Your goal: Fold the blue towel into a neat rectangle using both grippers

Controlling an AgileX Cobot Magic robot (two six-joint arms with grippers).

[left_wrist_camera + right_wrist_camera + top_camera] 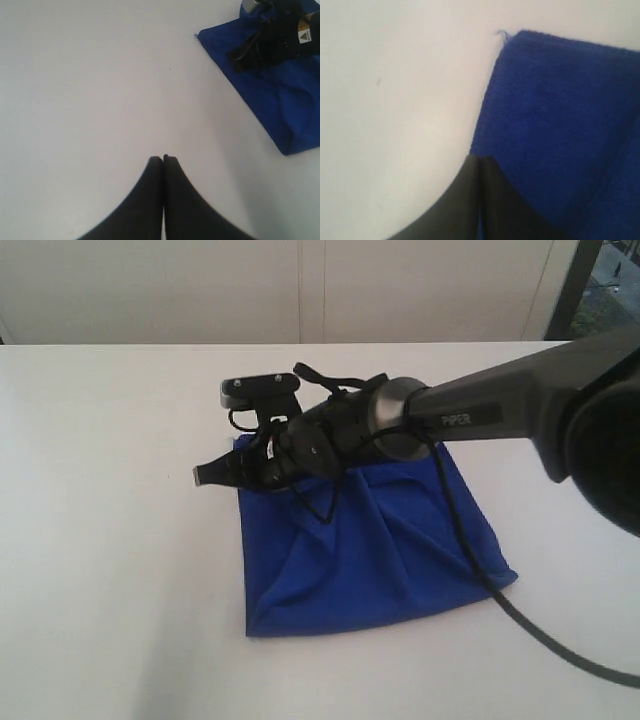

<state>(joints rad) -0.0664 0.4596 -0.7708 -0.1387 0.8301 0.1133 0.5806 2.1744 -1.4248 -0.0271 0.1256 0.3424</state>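
The blue towel [370, 550] lies rumpled in a rough rectangle on the white table [100, 490], with creases across its top. My right gripper [203, 476] reaches over the towel's far left corner, shut, its tips past the towel's left edge. In the right wrist view the shut right gripper [480, 158] sits at the edge of the towel [565, 110], with no cloth seen lifted. My left gripper [163, 158] is shut over bare table, well apart from the towel [280, 100] and the right gripper [239, 56]. The exterior view does not show the left gripper.
The right arm's grey tube [480, 410] crosses above the towel from the right. Its black cable [520, 620] trails over the towel's right corner onto the table. A pale wall [300, 290] stands behind the table's far edge.
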